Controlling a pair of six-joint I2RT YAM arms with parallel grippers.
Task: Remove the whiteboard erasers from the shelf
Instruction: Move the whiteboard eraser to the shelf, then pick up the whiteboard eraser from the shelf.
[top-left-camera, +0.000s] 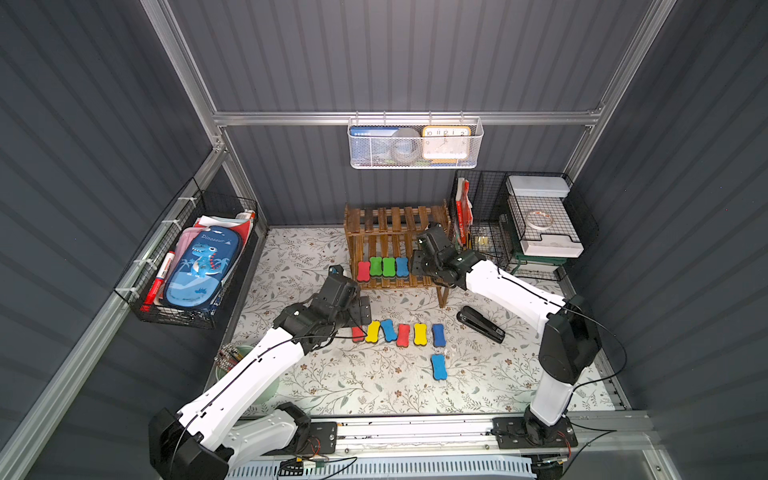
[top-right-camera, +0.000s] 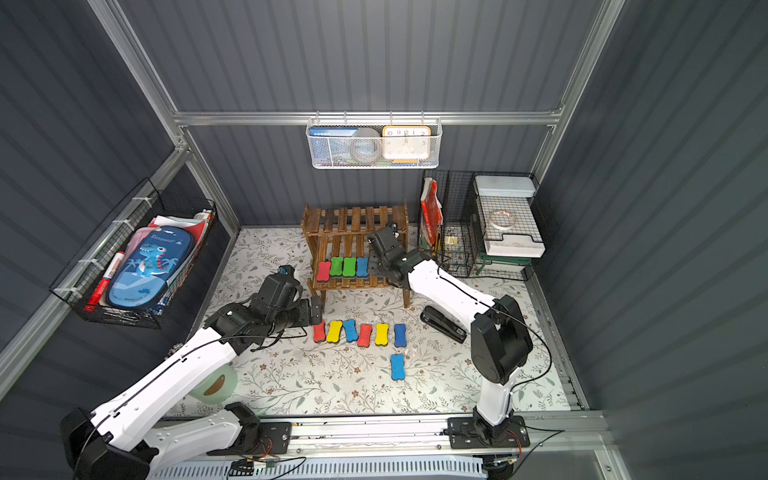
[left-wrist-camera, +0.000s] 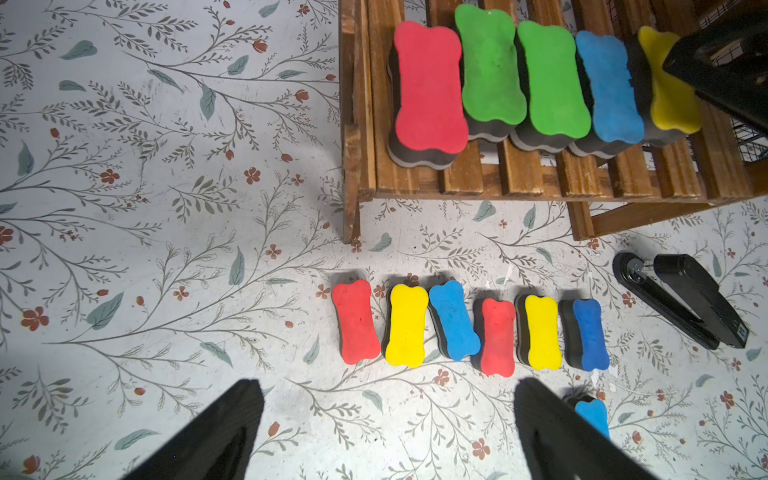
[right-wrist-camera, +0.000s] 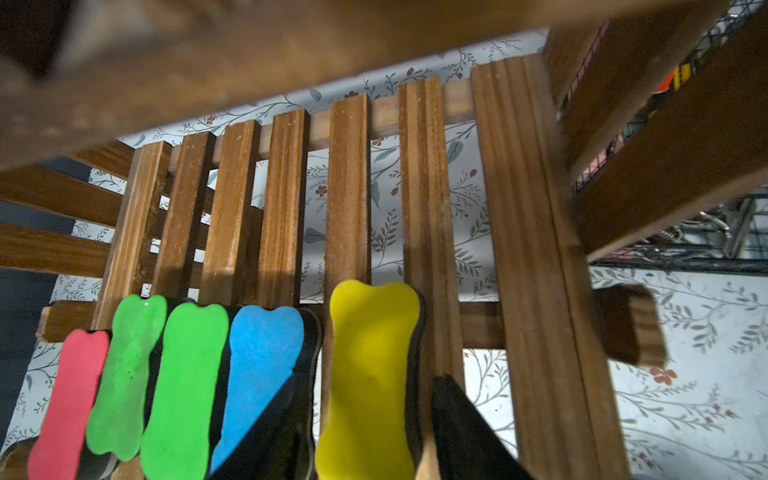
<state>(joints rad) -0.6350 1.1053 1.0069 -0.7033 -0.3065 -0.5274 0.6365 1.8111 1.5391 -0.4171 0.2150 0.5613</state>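
Yellow foam on top of a dark grey felt pad, the yellow eraser (right-wrist-camera: 370, 353) lies flat on the lower tier of the shelf (top-left-camera: 390, 220), at the three o'clock end of a line of five. In both top views the arm hides it. It looks light and squashy, so it should lift with little force, though a hard pinch would likely dent the foam. The best hold is judged to be across the narrow waist of its bone shape, on the long sides. The right gripper (right-wrist-camera: 372, 399) has a black finger along each long side, jaws apart around the block. Whether they press on it cannot be told, and the block rests on the slats. At its nine o'clock sit four other erasers (top-left-camera: 389, 267), red, green, green and blue, packed side to side, so the finger by the blue one has little room. The slats are ridged, brown-stained wood, with gaps that show the floral mat beneath. At six o'clock of the shelf a row of six erasers (top-left-camera: 403, 334) lies on the table (top-left-camera: 332, 382), with a lone blue eraser (top-left-camera: 439, 366) at the row's five o'clock and a black stapler (top-left-camera: 482, 323) at its three o'clock. The left gripper (left-wrist-camera: 388, 386) hangs at the row's nine o'clock, jaws wide apart, holding nothing.
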